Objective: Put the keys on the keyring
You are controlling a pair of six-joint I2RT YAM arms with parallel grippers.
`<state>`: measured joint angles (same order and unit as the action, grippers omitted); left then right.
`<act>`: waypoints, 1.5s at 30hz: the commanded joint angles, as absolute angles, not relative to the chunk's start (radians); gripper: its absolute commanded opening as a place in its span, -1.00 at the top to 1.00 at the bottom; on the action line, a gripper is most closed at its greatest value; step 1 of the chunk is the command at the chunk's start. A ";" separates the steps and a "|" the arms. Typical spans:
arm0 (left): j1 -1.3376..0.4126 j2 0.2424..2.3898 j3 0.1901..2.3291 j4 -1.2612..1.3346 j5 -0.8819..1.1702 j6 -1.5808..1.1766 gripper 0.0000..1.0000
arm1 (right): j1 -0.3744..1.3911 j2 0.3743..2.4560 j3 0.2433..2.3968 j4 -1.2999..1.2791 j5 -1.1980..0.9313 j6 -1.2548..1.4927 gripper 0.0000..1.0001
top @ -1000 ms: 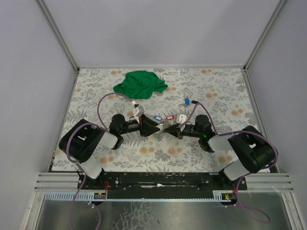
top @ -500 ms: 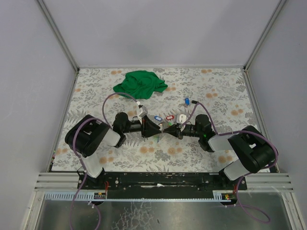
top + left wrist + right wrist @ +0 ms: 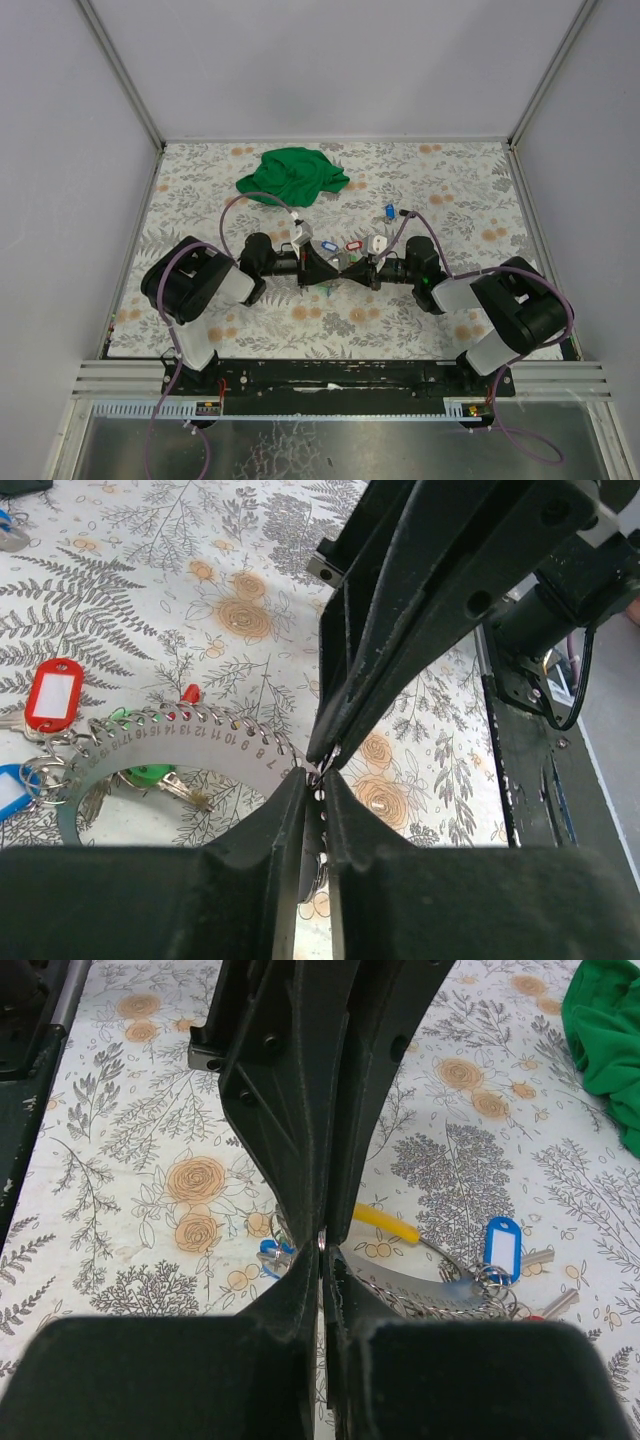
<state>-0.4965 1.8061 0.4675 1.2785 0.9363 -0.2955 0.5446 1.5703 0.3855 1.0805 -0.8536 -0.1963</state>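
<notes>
1. Where the two arms meet at mid-bench, the left end effector (image 3: pixel 328 268) and right end effector (image 3: pixel 352 270) point at each other, tip to tip, low over the floral bench (image 3: pixel 450 180).
2. Left wrist view: the left fingers (image 3: pixel 270 840) are closed to a narrow slit. Something thin and pale sits in the slit; I cannot tell what it is.
3. Right wrist view: the right fingers (image 3: pixel 270 1330) are also drawn in to a thin slit. I cannot tell whether anything is pinched.
4. The keyring (image 3: pixel 180 742) is a flat grey band with numbered holes. It is up off the bench right at both tips, and its near edge reaches the left fingertips.
5. Keys cluster around the keyring. A red-tagged key (image 3: pixel 52 695) is at its far side and a green key (image 3: pixel 150 775) shows inside the loop. A yellow key (image 3: pixel 385 1225) and a blue-tagged key (image 3: pixel 500 1240) are beside it.
6. Small wire loops sit at the red and blue tags. Whether any key is threaded on the keyring is not clear.
7. One more blue key (image 3: pixel 390 211) lies apart, further back on the right half of the bench.
8. A crumpled green cloth (image 3: pixel 292 175) sits near the back edge, well apart from the keys.
</notes>
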 commanded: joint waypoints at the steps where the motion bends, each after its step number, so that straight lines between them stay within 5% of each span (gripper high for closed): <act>1: -0.508 1.810 0.496 1.294 0.966 -0.282 0.88 | 0.544 1.561 0.421 1.132 -0.889 -0.186 1.00; 8: -0.521 1.711 0.496 1.077 0.910 -0.140 1.00 | 0.543 1.499 0.410 1.000 -0.846 -0.248 0.89; 19: -0.584 1.567 0.555 0.649 0.718 0.101 1.00 | 0.544 1.377 0.480 0.619 -0.805 -0.418 0.38; 27: -0.612 1.530 0.589 0.516 0.673 0.166 1.00 | 0.543 1.346 0.534 0.472 -0.805 -0.535 0.31; 45: -0.638 1.527 0.618 0.459 0.671 0.198 1.00 | 0.544 1.545 0.590 0.652 -0.951 -0.442 0.34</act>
<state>-0.6292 1.5429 0.5785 0.4683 0.6743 0.1711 0.5404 1.5391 0.5484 0.5953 -0.9081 -0.4496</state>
